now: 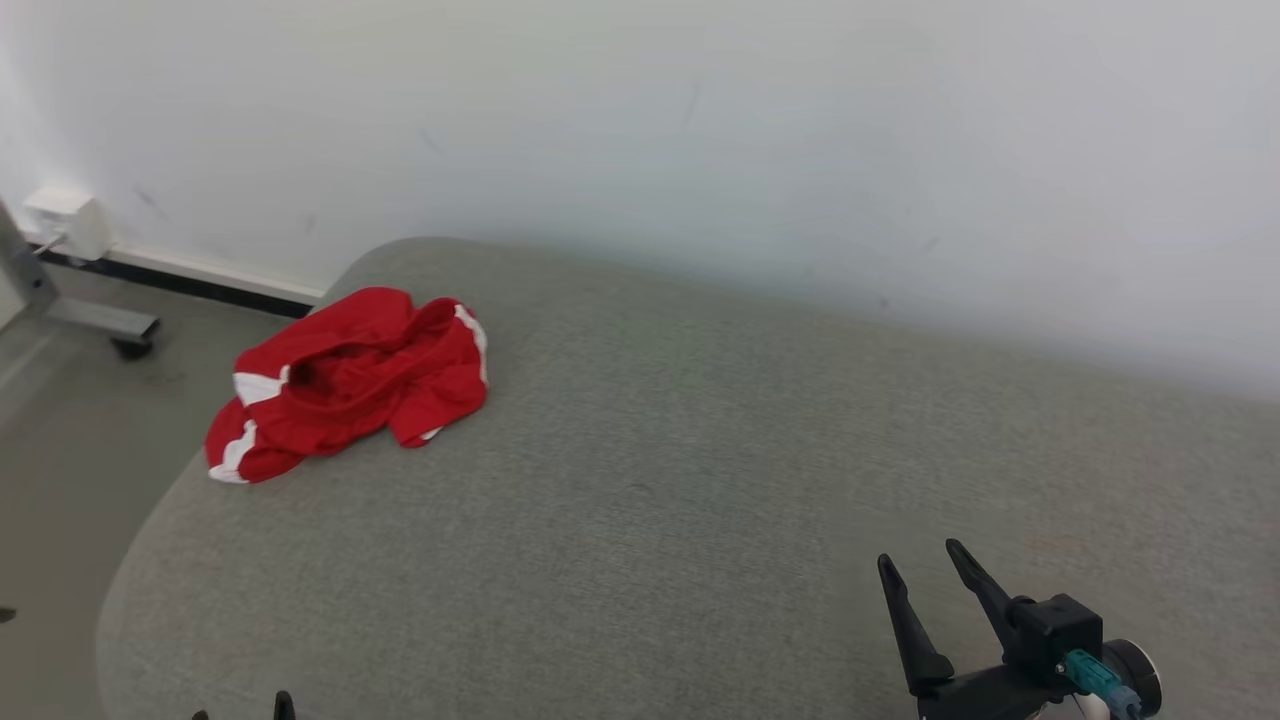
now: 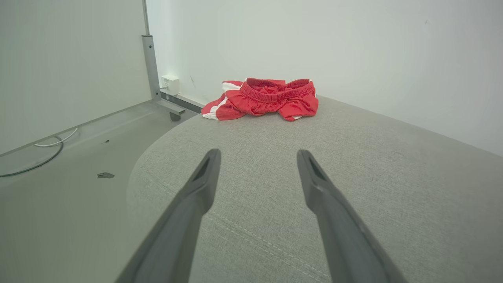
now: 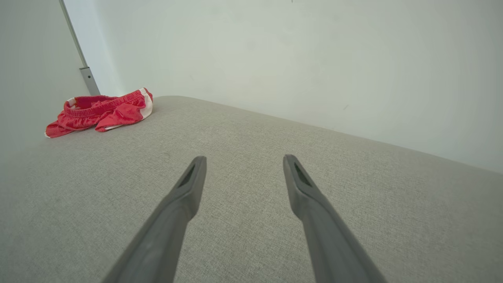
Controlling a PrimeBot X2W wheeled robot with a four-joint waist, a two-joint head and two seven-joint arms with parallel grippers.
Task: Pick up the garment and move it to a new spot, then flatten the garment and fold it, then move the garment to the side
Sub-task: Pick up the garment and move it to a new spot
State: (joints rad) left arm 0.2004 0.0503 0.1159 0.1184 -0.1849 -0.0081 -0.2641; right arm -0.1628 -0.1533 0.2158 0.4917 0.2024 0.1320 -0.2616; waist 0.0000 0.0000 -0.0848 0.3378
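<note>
The garment (image 1: 350,380) is a pair of red shorts with white side stripes, lying crumpled near the far left corner of the grey cushioned surface (image 1: 700,480). My right gripper (image 1: 920,560) hovers open at the lower right, far from the shorts, with nothing between its fingers. At the bottom edge on the left, just the tips of my left gripper (image 1: 245,710) show. In the left wrist view the left gripper (image 2: 259,155) stands open and empty, with the garment (image 2: 267,98) well ahead of it. In the right wrist view the garment (image 3: 102,112) lies far off at the upper left of the open right gripper (image 3: 243,161).
A white wall (image 1: 700,130) runs right behind the surface. Left of the surface lies bare floor (image 1: 70,450) with a grey metal stand leg on a caster (image 1: 100,325), a white wall box (image 1: 70,222) and a loose cable (image 2: 39,153).
</note>
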